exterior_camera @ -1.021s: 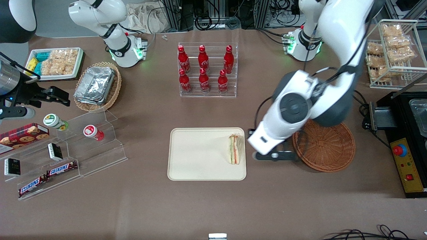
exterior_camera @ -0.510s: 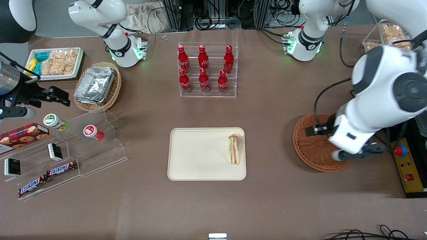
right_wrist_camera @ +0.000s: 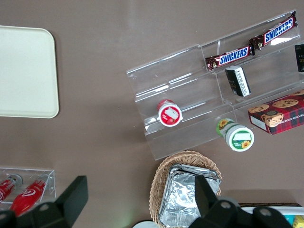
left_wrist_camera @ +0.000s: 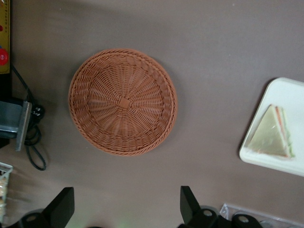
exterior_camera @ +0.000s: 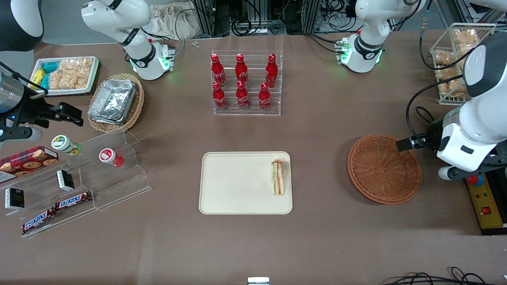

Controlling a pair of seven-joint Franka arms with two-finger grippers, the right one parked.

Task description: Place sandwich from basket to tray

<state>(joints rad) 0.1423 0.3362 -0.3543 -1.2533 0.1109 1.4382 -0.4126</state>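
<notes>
The sandwich (exterior_camera: 278, 177) lies on the cream tray (exterior_camera: 237, 186), near the tray's edge that faces the basket; in the left wrist view the sandwich (left_wrist_camera: 271, 134) rests on the tray's corner (left_wrist_camera: 286, 89). The reddish-brown basket (exterior_camera: 384, 169) holds nothing, as its bare bottom (left_wrist_camera: 122, 102) confirms. My gripper (exterior_camera: 468, 170) hovers well above the table beside the basket, toward the working arm's end. The gripper (left_wrist_camera: 126, 209) is open, with only bare table between its fingers.
A black control box (exterior_camera: 484, 200) with a red button sits off to the gripper's side. A wire rack of snacks (exterior_camera: 463, 59) stands farther from the camera. An acrylic rack of cola bottles (exterior_camera: 245, 85), a tan basket of foil containers (exterior_camera: 115, 102) and a candy stand (exterior_camera: 79, 186) lie toward the parked arm's end.
The gripper has swung from beside the tray, across the basket, out to the working arm's end of the table. The sandwich stays where it lay on the tray.
</notes>
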